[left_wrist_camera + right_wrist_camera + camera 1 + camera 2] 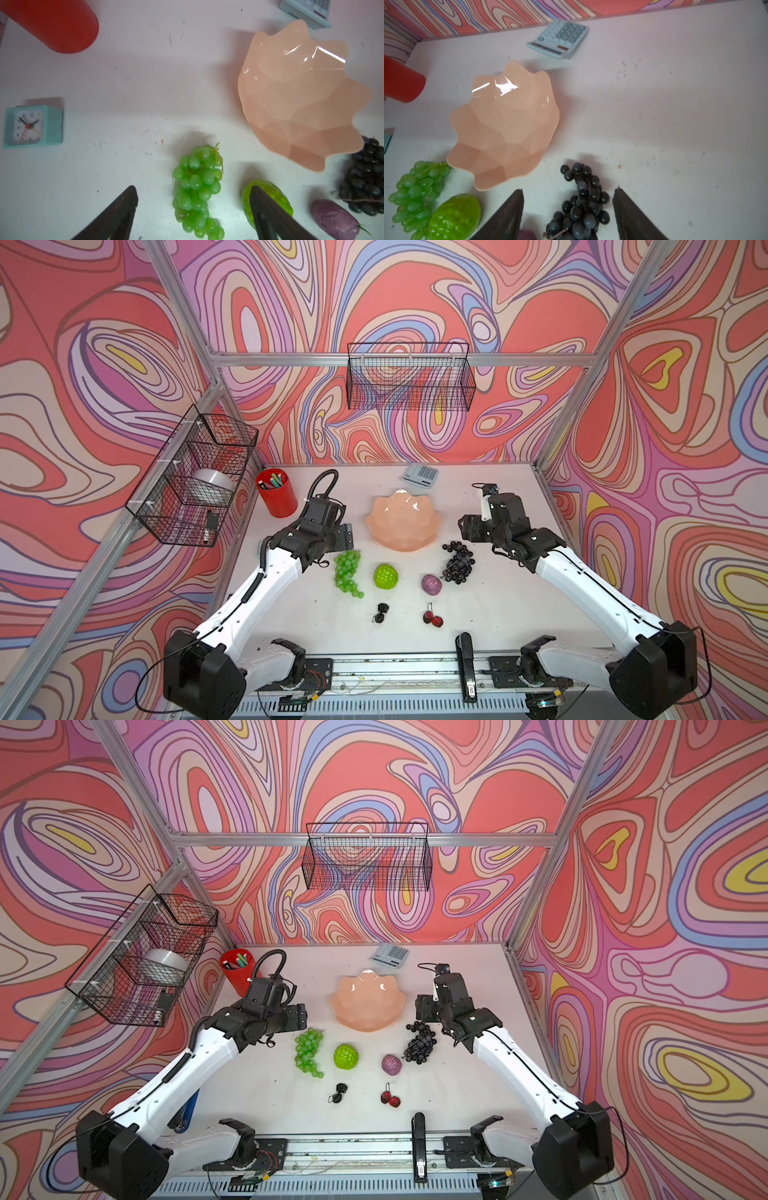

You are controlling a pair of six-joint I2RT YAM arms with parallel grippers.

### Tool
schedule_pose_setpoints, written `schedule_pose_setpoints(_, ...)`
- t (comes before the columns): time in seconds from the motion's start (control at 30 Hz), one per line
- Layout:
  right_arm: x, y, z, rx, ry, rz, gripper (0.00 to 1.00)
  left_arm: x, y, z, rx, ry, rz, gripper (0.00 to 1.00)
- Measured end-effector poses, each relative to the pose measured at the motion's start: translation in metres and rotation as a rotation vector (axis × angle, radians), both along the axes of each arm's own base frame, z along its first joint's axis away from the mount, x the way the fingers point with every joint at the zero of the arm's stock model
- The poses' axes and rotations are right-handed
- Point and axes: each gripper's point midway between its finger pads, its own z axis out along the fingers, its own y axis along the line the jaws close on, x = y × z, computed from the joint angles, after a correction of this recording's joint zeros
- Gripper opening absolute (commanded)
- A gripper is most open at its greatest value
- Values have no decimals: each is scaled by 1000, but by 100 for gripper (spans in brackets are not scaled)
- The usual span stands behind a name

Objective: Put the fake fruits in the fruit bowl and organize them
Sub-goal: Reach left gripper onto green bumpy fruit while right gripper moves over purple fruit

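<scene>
Peach-pink fruit bowl: glossy, faceted, scalloped petal rim.

Both arms forward, left gripper and right gripper downward, jaws wide apart, empty.

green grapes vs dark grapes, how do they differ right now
Colour: the green grapes are translucent green, the dark grapes near black. Place: the green grapes lie by the bowl's near left rim, the dark grapes by its near right rim. Reach: the green grapes sit by the open left gripper, the dark grapes by the open right gripper. Both are loose bunches on the table, outside the bowl, ungripped.
</scene>
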Motion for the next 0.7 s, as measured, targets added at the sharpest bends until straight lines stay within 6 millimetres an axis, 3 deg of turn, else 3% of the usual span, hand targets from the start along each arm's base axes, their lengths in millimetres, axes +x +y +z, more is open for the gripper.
schedule_pose_setpoints(0.17,-19,4,-14,-8,88,7,62,-27,-17,-25,-32,119,-64,77)
schedule_pose_setpoints(0.4,-36,28,-44,-28,206,68,59,-56,-57,-34,-64,211,-211,78)
schedule_pose_setpoints(0.7,-44,36,-54,-16,242,90,61,-67,-120,-39,-40,281,-374,82)
